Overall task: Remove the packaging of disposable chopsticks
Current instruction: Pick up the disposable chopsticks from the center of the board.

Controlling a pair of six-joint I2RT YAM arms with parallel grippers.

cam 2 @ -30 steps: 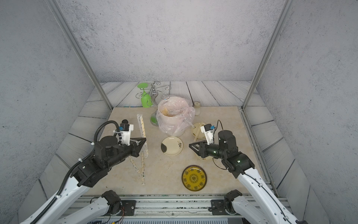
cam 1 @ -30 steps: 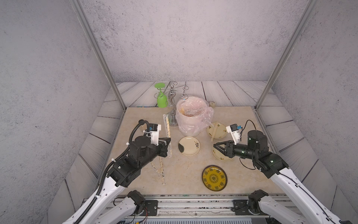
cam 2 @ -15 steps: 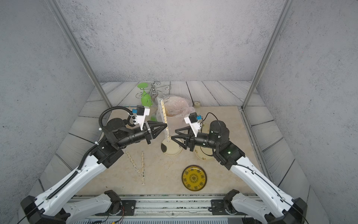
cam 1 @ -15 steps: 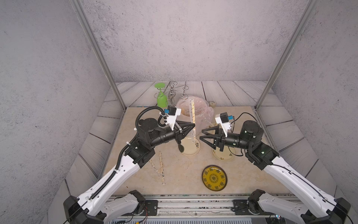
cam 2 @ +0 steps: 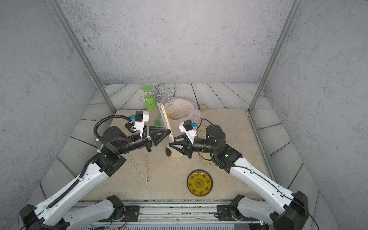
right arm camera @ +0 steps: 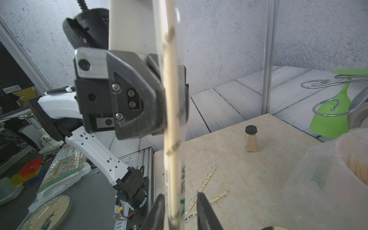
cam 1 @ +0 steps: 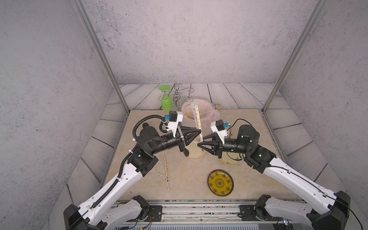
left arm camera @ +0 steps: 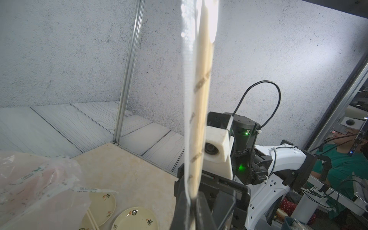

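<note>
The left end effector (cam 1: 199, 131) is clamped on a packaging sleeve (cam 1: 197, 117) with disposable chopsticks (left arm camera: 201, 103) inside, holding it upright above the cream plate (cam 1: 196, 154) on the bench (cam 1: 189, 179). The right end effector (cam 1: 199, 144) sits just beneath, also above that plate. Its jaws stand apart on either side of the sleeve's lower end, with a gap showing. The sleeve's dark printed bands are too blurred to read. Two more wrapped pairs (cam 1: 166, 173) lie beside the plate, toward the left arm.
</note>
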